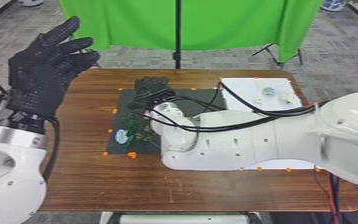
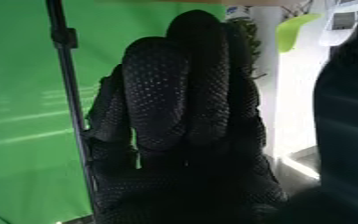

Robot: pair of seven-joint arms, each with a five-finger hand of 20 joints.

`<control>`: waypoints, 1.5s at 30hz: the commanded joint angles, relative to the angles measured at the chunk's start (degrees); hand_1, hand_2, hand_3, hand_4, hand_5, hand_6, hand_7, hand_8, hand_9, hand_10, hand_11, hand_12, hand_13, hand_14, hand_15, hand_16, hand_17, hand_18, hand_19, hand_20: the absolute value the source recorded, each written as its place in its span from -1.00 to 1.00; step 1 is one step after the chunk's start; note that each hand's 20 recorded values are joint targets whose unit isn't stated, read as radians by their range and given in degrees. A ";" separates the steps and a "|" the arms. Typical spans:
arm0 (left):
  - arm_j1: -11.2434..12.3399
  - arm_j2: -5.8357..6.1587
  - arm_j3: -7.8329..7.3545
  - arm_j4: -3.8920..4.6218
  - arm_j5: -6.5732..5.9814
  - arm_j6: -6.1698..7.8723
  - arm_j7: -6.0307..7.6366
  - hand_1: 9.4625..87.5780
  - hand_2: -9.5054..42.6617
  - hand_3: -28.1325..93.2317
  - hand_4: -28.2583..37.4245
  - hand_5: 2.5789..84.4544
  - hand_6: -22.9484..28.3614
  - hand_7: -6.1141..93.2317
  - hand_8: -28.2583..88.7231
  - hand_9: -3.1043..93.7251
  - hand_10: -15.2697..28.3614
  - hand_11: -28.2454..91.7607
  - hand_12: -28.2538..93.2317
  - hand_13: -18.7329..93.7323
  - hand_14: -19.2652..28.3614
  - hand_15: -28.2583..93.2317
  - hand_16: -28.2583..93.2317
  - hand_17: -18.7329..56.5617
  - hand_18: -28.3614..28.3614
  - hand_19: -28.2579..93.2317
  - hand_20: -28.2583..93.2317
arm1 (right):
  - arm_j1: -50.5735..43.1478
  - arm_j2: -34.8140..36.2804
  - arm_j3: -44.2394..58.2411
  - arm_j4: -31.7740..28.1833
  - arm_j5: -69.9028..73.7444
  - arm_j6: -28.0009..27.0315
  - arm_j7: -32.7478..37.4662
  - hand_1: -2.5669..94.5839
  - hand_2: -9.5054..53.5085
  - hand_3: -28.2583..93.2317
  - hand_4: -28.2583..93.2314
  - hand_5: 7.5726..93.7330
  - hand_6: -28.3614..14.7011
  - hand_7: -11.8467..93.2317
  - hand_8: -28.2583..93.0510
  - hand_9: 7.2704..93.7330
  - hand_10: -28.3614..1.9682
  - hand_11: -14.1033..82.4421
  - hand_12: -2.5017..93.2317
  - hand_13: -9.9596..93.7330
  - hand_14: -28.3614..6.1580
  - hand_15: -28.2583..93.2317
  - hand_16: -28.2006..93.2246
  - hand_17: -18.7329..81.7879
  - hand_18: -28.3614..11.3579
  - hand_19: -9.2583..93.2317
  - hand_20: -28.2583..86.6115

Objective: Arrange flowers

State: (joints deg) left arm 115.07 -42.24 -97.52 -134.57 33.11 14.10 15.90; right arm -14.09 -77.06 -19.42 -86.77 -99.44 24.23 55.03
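My landmark is the dark mat (image 1: 193, 95) on the brown table (image 1: 95, 175), with small orange marks (image 1: 132, 155) dotted around its edges. My left hand (image 1: 40, 75) is raised to the left of that mat, its forearm coming up steeply from the bottom edge; the fingers point up and away, spread and loosely open, with nothing in them. My right arm (image 1: 246, 137) enters from the right and lies across the view over the mat's right part, black cables (image 1: 264, 112) looping along it, and it ends in my right hand (image 1: 151, 90) at the mat's far edge, toward the left. In the right wrist view, the fingers of that right hand (image 2: 180, 175) run up nearly straight and close together, the thumb (image 2: 340, 115) standing apart from them; I see nothing in their hold. The blue flower (image 1: 122, 136) rests on the mat near its near left corner (it is the brightest thing down there for me), with green stems (image 1: 144, 134) just beside it. To the right of the mat is a white sheet (image 1: 246, 90), and on it sit 1 pale blue item (image 1: 269, 91) and 1 whitish item (image 1: 286, 97), both too small for me to tell whether they are containers. Well beyond the mat, on the floor, stand 2 blue-and-white pots (image 1: 334, 4), their contents unclear to me.
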 commanded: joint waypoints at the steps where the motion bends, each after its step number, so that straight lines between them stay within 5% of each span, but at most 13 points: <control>1: 4.39 -1.80 -2.01 -0.99 -0.03 0.99 0.03 -0.72 -0.28 0.72 -1.00 -0.22 0.25 -0.62 -0.66 -0.31 0.61 -0.06 -0.35 -0.24 1.00 0.43 -0.72 -0.68 0.93 0.50 -0.25 | -4.07 4.30 7.64 -1.26 3.22 -15.44 -2.28 -0.60 -0.48 0.75 -0.97 0.29 0.22 -0.40 -0.76 0.54 -0.09 0.16 -0.54 0.41 -0.15 0.67 -0.27 -0.19 -0.75 0.87 0.05; 10: 3.07 -1.62 -0.47 -0.63 0.04 0.76 0.75 -0.72 -0.28 0.72 -1.00 -0.22 0.25 -0.62 -0.66 -0.32 0.61 -0.06 -0.35 -0.24 1.00 0.43 -0.72 -0.68 0.93 0.50 -0.25 | -6.76 5.17 10.49 -1.47 3.82 -23.24 -1.23 -0.71 -0.29 0.85 -0.91 0.12 0.15 -0.47 -0.74 0.30 -0.49 0.10 -0.56 0.21 -0.39 0.70 -0.31 -0.32 -0.79 0.75 0.09; 19: 6.07 -1.07 -2.26 -1.03 -0.34 0.34 2.49 -0.72 -0.28 0.72 -1.00 -0.22 0.25 -0.62 -0.66 -0.32 0.61 -0.06 -0.35 -0.24 1.00 0.44 -0.73 -0.68 0.93 0.50 -0.25 | -5.96 4.57 9.33 -2.41 5.04 -25.32 -1.51 -0.73 -0.26 0.85 -0.90 0.14 0.19 -0.48 -0.74 0.19 -0.63 0.08 -0.56 0.10 -0.49 0.74 -0.33 -0.36 -0.78 0.72 0.09; 20: 3.70 -1.36 -1.13 -0.82 0.04 0.95 0.94 -0.72 -0.28 0.72 -1.00 -0.22 0.25 -0.62 -0.66 -0.32 0.61 -0.06 -0.35 -0.24 1.00 0.44 -0.73 -0.68 0.93 0.50 -0.25 | -7.23 4.99 11.95 -2.08 4.17 -28.07 -2.53 -0.74 -0.27 0.85 -0.90 0.13 0.21 -0.48 -0.74 0.10 -0.68 0.08 -0.56 0.08 -0.51 0.75 -0.33 -0.38 -0.77 0.70 0.10; 45: 2.76 -1.34 -0.28 -0.16 -0.13 0.34 0.45 -0.71 -0.28 0.72 -1.00 -0.21 0.26 -0.62 -0.66 -0.31 0.61 -0.06 -0.35 -0.24 0.99 0.44 -0.72 -0.68 0.93 0.50 -0.25 | -6.90 4.58 11.76 -4.66 4.22 -27.20 -6.94 -0.73 -0.28 0.83 -0.93 -0.28 0.43 -0.50 -0.76 -0.12 -0.71 0.06 -0.58 -0.07 -0.55 0.78 -0.39 -0.47 -0.70 0.63 0.13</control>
State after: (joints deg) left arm 117.41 -43.07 -97.82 -135.32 33.06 14.59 17.23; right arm -21.74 -72.12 -8.09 -90.20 -93.95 -3.65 49.38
